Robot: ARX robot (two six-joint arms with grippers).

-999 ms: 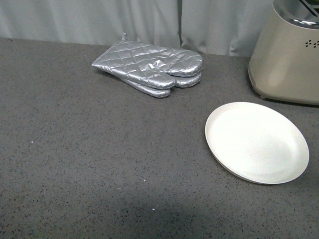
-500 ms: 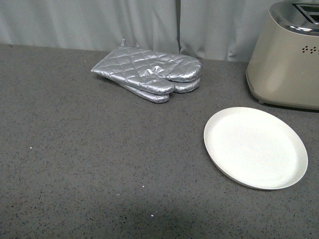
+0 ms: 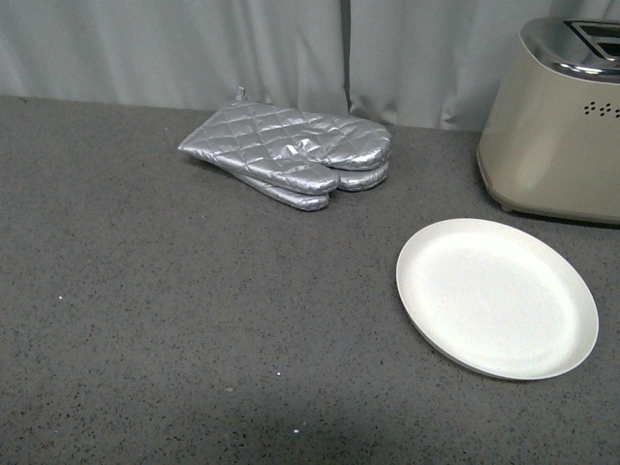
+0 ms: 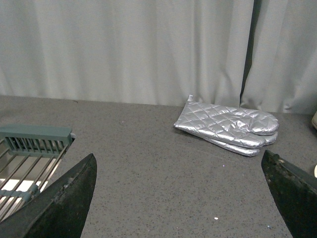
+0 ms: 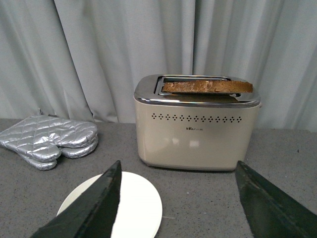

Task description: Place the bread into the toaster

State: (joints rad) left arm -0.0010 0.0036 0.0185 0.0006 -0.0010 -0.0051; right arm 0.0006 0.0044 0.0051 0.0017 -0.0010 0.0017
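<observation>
Bread (image 5: pixel 207 86) lying askew on top of toaster (image 5: pixel 196 123) near desk's back right corner, plate (image 3: pixel 496 296) bare, both grippers (image 4: pixel 178 198) (image 5: pixel 178 201) wide open, holding nothing, task not done yet.

Silver oven mitts (image 3: pixel 291 153) stacked near curtain (image 3: pixel 194 48); white plate (image 3: pixel 496 297) well apart.

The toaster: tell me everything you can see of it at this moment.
The toaster is a rounded beige-champagne metallic box with a shiny chrome top and a row of small vent holes along its side. It stands upright on the grey speckled counter before the curtain, behind the white plate and apart from it. A slice of brown bread lies across the top, over the slots, its right end sticking out.
</observation>
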